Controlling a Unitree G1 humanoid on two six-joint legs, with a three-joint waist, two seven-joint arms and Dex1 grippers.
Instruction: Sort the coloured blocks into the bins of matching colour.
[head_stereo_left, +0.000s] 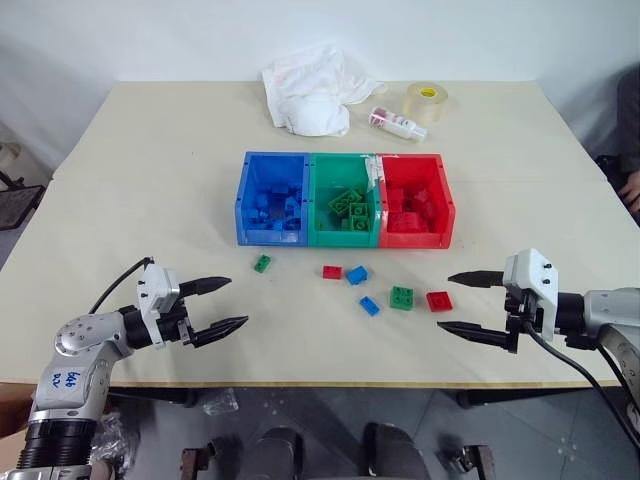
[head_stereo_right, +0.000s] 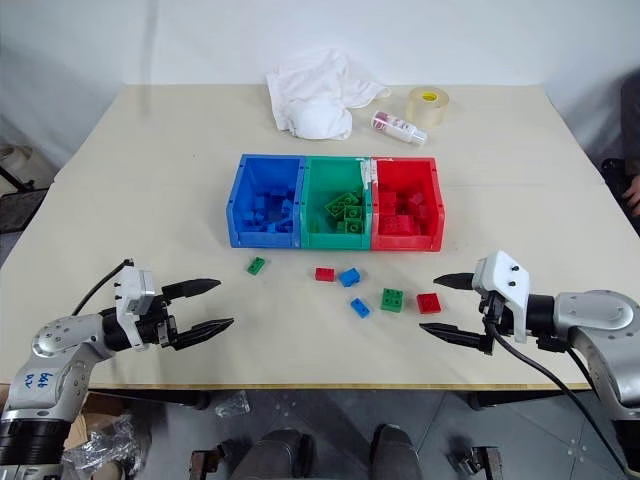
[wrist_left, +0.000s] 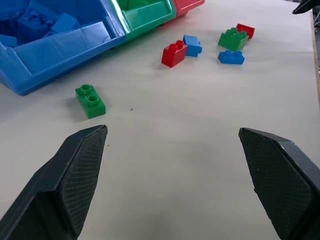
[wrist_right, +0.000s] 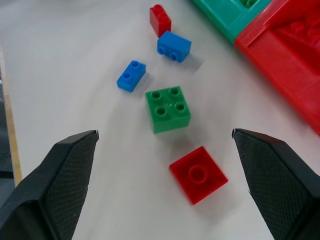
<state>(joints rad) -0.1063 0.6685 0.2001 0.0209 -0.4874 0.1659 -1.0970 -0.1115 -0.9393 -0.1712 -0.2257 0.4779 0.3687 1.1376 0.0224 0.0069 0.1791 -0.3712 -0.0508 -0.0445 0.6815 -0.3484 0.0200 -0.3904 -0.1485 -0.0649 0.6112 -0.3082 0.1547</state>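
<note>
Left eye view: the bins (head_stereo_left: 344, 200), blue, green and red in a row, stand mid-table (head_stereo_left: 140, 180), each holding blocks of its own colour. Six loose coloured blocks (head_stereo_left: 402, 297) lie on the table just in front of them. The left gripper (head_stereo_left: 231, 304) and the right gripper (head_stereo_left: 447, 302) hover near the front edge, fingers spread wide, holding nothing. A cloth (head_stereo_left: 312, 88), a bottle (head_stereo_left: 397, 123) and a tape roll (head_stereo_left: 427, 102) lie behind the bins.

The left gripper (head_stereo_left: 218, 305) and the right gripper (head_stereo_left: 465, 303) hang low, well apart, black fingers spread wide and empty, tips pointing inward toward each other, forearms angled in from either side.
</note>
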